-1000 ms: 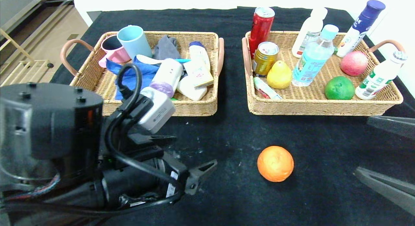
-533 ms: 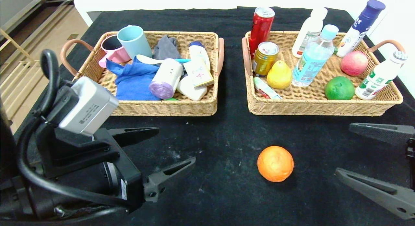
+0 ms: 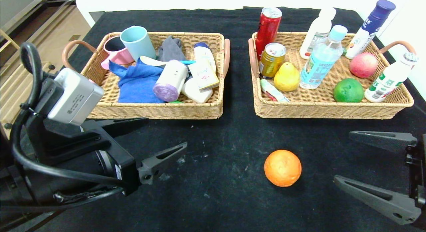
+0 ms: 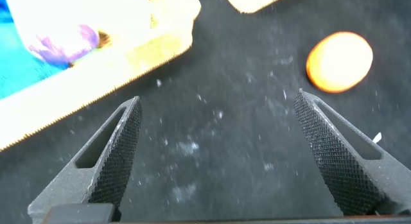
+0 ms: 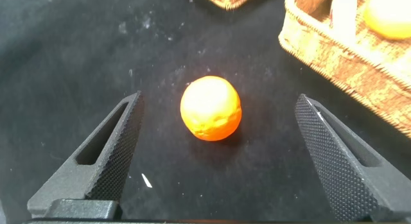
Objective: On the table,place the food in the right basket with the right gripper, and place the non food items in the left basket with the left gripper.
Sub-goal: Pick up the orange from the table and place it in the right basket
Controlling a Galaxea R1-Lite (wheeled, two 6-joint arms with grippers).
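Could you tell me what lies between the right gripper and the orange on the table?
Nothing: only bare black table separates the open right gripper from the orange, as both the head view and the right wrist view show.

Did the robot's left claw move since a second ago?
Yes. The left gripper, open and empty, has pulled back toward the robot's left, away from the orange, which sits where it was on the table.

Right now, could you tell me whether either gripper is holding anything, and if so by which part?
Nothing is held. The left gripper and right gripper both hang open and empty above the table; the orange lies untouched.
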